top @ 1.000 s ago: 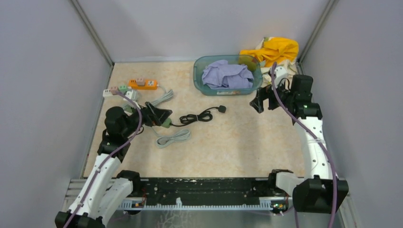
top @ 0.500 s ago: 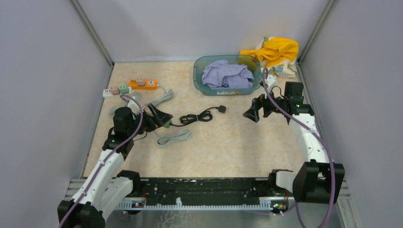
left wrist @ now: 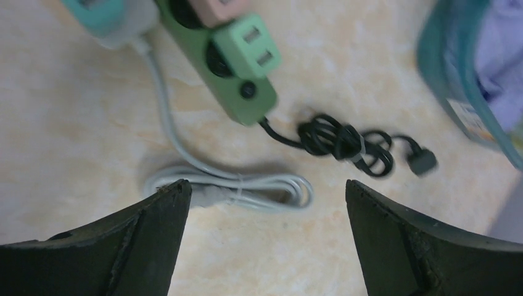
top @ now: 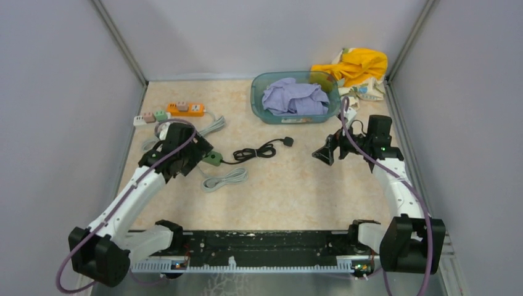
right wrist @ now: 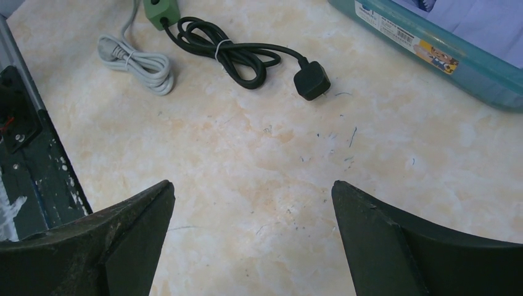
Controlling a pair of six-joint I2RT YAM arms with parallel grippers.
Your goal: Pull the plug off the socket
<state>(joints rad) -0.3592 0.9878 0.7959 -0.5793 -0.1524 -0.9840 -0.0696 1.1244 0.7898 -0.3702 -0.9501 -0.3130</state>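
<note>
By the power strip (left wrist: 237, 102), left gripper (left wrist: 264, 185): open, still moving, not yet at the green plug (left wrist: 250, 46); pull not begun.
Right gripper (right wrist: 251, 185): open, empty.

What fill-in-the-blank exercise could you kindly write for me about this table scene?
1. The light green plug sits in the dark green power strip, whose coiled cable is coloured ____.
2. The left gripper and the right gripper both stand ____.
3. The lavender cloth lies ____ the teal plastic basin.
Missing words: black; open; inside.
</note>
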